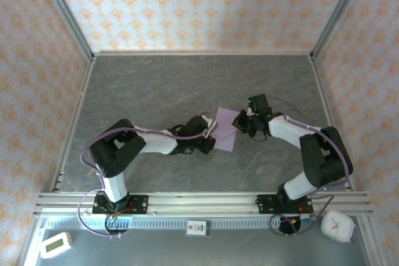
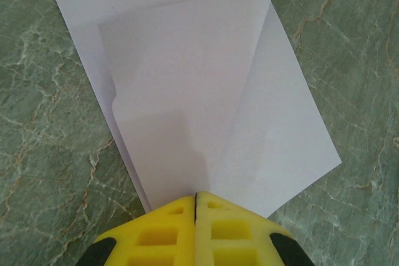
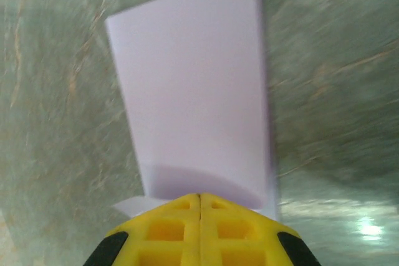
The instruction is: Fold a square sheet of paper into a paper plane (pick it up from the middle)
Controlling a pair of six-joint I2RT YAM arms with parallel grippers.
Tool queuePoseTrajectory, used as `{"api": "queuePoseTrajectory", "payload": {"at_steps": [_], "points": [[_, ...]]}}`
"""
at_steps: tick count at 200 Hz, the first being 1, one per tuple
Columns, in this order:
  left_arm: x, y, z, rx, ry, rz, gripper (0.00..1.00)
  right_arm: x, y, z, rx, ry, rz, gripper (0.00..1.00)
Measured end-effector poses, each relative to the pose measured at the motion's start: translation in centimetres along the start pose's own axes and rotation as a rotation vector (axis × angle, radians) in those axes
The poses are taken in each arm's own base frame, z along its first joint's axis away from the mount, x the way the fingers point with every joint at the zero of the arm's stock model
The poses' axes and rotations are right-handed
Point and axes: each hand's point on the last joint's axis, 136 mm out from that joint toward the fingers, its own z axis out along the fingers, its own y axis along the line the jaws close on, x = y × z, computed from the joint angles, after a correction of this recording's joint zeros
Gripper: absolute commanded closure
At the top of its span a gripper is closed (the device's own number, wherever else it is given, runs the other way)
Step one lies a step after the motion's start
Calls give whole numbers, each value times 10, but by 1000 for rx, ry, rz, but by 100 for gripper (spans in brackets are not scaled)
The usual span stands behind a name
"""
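Top view: sheet of paper [image 1: 225,130], part-folded, lies on desk [image 1: 156,85] between left tool [image 1: 208,131] and right tool [image 1: 240,123]; left wrist: jaws pressed together, sheet just ahead of tip; right wrist: same, pinch uncertain, so best press slowly and flat along the crease.

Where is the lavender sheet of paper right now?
In the top view the sheet of paper is at mid-table, partly folded, between the left hand and right hand.
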Motion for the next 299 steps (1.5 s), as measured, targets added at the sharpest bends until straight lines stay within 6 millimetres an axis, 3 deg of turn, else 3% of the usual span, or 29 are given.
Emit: {"api": "queuePoseTrajectory", "payload": {"at_steps": [28, 49, 92, 157, 191, 214, 243, 263, 279, 299], "points": [[0, 0, 0, 0, 0, 0, 100, 25, 16, 18, -20, 52, -23, 100], [0, 0, 0, -1, 0, -3, 100, 36, 11, 34, 2, 85, -11, 100], [3, 1, -2, 0, -4, -16, 100, 34, 1, 41, 23, 86, 10, 100], [35, 11, -29, -15, -4, -70, 100, 31, -2, 40, -13, 81, 11, 100], [38, 13, -36, -37, 16, -108, 100, 30, -3, 40, -18, 78, 1, 100], [27, 9, -33, -47, 38, -119, 100, 30, -3, 40, -20, 77, -9, 100], [-17, -6, -14, -23, 2, -108, 100, 30, -3, 40, -27, 80, -17, 100], [-36, -12, -1, -10, -13, -96, 100, 30, -2, 40, -31, 81, -26, 100], [-40, -12, 6, -11, -8, -83, 100, 30, -2, 40, -32, 81, -29, 100], [-29, -7, 12, -22, 22, -80, 100, 30, -2, 40, -32, 81, -30, 100]]}}
